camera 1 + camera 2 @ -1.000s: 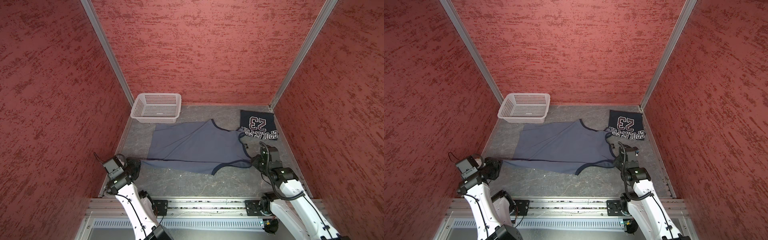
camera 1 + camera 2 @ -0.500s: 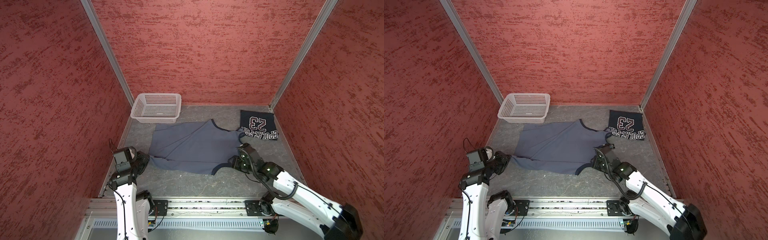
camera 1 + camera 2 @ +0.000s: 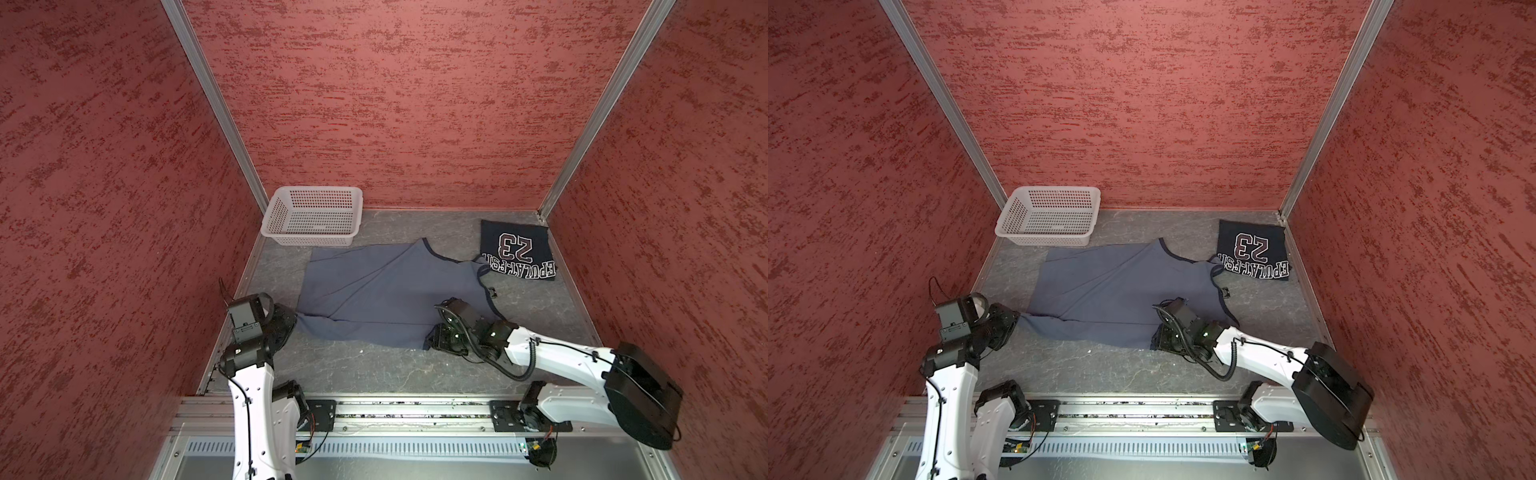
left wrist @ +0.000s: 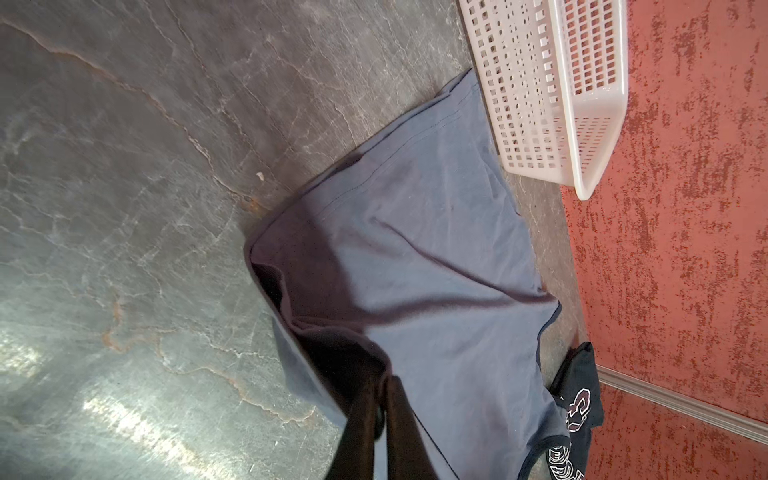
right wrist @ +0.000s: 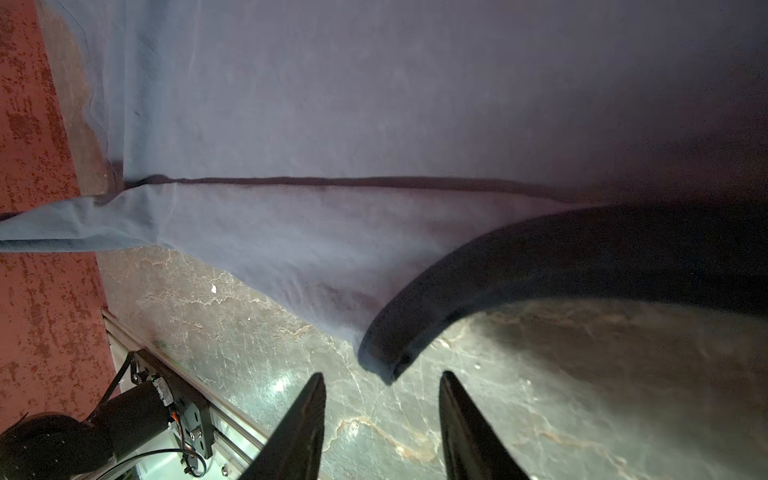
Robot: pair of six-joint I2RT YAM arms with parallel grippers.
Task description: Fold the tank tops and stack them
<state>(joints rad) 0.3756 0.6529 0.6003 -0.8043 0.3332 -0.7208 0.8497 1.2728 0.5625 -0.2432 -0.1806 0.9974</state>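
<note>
Bare grey marbled tabletop [image 3: 374, 370] open along the near edge and at far centre, between white perforated plastic basket [image 3: 309, 240] in the far-left corner and folded dark navy "23" tank top [image 3: 517, 249] far right; middle covered by spread slate grey-blue tank top [image 3: 386, 291]; red textured walls [image 3: 395, 104] on three sides.
</note>
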